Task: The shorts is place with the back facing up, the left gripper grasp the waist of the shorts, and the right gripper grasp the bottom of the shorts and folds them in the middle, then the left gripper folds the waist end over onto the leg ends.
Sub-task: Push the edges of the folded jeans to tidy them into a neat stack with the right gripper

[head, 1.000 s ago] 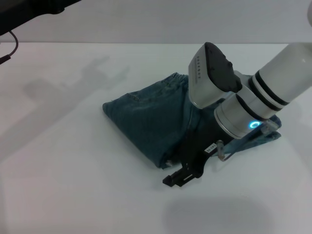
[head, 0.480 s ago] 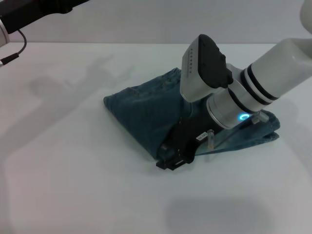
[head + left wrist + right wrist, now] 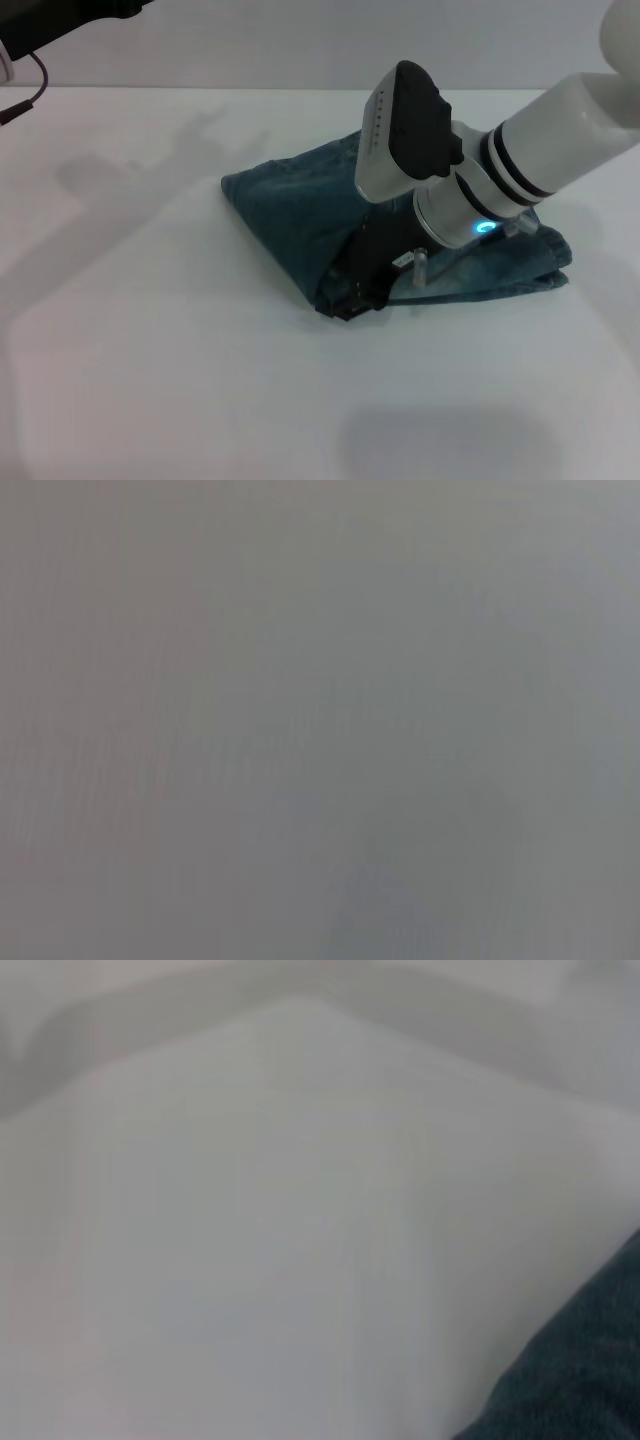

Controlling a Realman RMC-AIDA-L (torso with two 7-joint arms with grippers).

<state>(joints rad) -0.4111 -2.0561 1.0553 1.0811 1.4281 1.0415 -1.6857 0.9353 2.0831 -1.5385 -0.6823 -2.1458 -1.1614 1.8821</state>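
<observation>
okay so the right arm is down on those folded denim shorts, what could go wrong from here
1. The right hand sits low at the near corner of the shorts; dragging sideways could bunch or undo the fold.
2. The fabric on the robot's right side looks rumpled, so the layers may not lie even.
3. The left hand is out of view, with only its arm at the head view's top-left corner, so it cannot steady the cloth.

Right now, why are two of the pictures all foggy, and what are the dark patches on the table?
Left wrist view: only blank grey, nothing sharp to see. Right wrist view: blurred white table with a soft-edged corner of the denim shorts. Head view: sharp; the grey patches on the table are arm shadows, and a cyan light glows above the right tool, down at the shorts' edge.
</observation>
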